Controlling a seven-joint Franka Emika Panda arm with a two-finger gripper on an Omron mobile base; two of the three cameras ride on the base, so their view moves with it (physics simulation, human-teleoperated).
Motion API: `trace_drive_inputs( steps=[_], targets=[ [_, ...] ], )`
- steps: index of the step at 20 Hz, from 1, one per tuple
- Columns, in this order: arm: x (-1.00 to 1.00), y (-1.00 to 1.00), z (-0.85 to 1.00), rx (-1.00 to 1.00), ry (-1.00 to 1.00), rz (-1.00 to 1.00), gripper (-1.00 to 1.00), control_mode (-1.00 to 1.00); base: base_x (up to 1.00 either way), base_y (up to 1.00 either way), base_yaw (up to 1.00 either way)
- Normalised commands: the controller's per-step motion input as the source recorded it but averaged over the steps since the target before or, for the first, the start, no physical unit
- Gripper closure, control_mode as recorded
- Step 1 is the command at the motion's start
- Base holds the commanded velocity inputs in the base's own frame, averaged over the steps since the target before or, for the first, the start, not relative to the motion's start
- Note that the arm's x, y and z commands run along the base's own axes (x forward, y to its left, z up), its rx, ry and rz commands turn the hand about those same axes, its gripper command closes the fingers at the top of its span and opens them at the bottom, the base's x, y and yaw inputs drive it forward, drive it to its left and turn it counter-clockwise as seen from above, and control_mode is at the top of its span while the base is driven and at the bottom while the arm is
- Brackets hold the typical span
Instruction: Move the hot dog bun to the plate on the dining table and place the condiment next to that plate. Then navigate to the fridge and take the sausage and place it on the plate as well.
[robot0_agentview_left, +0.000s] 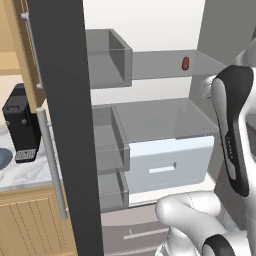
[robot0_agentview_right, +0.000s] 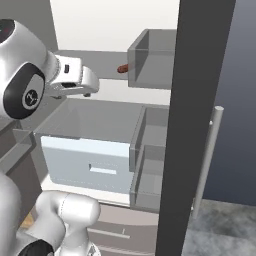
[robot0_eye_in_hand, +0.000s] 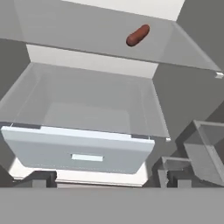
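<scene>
Inside, the fridge (robot0_agentview_left: 65, 125) stood open with its doors swung wide. Sausage (robot0_eye_in_hand: 138, 35) lay alone on the upper glass shelf (robot0_eye_in_hand: 87, 35), toward the back right. Gripper (robot0_eye_in_hand: 107, 181) hung in front of that shelf, well above the pale crisper drawer (robot0_eye_in_hand: 78, 151), its fingers spread wide and grasping nothing.

Glossy white rounded arm links (robot0_agentview_left: 190, 212) with black joint caps; a long black oval inlay runs along one link (robot0_agentview_left: 235, 125). At ten o'clock in the right base view, a round black cap (robot0_agentview_right: 22, 90) bears a small white emblem.
</scene>
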Motion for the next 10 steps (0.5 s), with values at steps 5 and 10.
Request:
trace_drive_inputs(
  steps=[5,10],
  targets=[
    [0.21,0.00,0.69,0.00,-0.11,-0.11,-1.00,-1.00,0.00,0.00,0.00],
    [0.69,0.00,0.12,0.00,0.00,-0.15,-1.00,-1.00,0.00,0.00,0.00]
  ],
)
